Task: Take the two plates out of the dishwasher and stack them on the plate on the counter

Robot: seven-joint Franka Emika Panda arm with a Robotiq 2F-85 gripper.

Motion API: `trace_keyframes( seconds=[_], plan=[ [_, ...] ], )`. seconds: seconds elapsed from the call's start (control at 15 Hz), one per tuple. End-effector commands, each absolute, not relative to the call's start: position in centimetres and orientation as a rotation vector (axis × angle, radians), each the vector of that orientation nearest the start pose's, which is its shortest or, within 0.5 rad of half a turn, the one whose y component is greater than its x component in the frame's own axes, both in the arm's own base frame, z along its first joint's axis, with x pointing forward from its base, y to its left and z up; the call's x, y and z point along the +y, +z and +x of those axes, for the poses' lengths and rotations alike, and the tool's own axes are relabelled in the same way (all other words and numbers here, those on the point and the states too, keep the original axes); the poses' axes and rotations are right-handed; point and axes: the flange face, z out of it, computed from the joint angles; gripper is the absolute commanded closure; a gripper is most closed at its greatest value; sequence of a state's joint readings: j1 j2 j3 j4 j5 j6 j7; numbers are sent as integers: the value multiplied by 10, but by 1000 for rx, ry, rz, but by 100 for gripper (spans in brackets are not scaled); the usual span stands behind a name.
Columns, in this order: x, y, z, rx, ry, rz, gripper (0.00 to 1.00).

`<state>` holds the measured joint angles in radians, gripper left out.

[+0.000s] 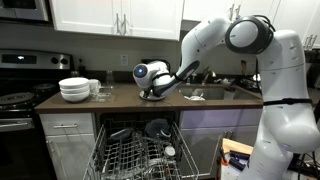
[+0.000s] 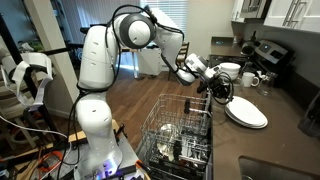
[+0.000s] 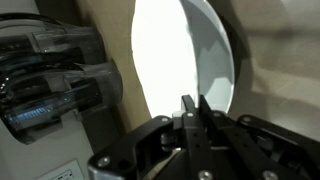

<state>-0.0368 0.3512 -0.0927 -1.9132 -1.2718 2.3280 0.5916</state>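
A white plate (image 2: pixel 246 113) lies on the dark counter; in the wrist view (image 3: pixel 170 50) it fills the upper middle, with a second greyish plate edge (image 3: pixel 216 60) beside it. My gripper (image 2: pixel 218 92) is low over the counter at the plate's edge, above the open dishwasher (image 1: pixel 140 150). In the wrist view its fingers (image 3: pixel 191 108) are pressed nearly together at the plate's rim and look shut on it. The pulled-out dishwasher rack (image 2: pixel 180 135) holds several dishes, among them a dark round one (image 1: pixel 157 128).
A stack of white bowls (image 1: pixel 75 90) and glasses stand on the counter near the stove (image 1: pixel 20 95). Bowls and mugs (image 2: pixel 248 76) sit behind the plate. A sink (image 1: pixel 205 93) is set into the counter beside the gripper.
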Motion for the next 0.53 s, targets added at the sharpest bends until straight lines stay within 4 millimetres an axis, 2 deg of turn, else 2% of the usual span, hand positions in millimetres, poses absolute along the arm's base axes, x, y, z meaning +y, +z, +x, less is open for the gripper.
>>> trace_keyframes(
  seconds=[0.0,0.47],
  plan=[
    [-95,329,630,224,310,2197,98],
    [-98,329,634,247,328,2227,98]
  ],
)
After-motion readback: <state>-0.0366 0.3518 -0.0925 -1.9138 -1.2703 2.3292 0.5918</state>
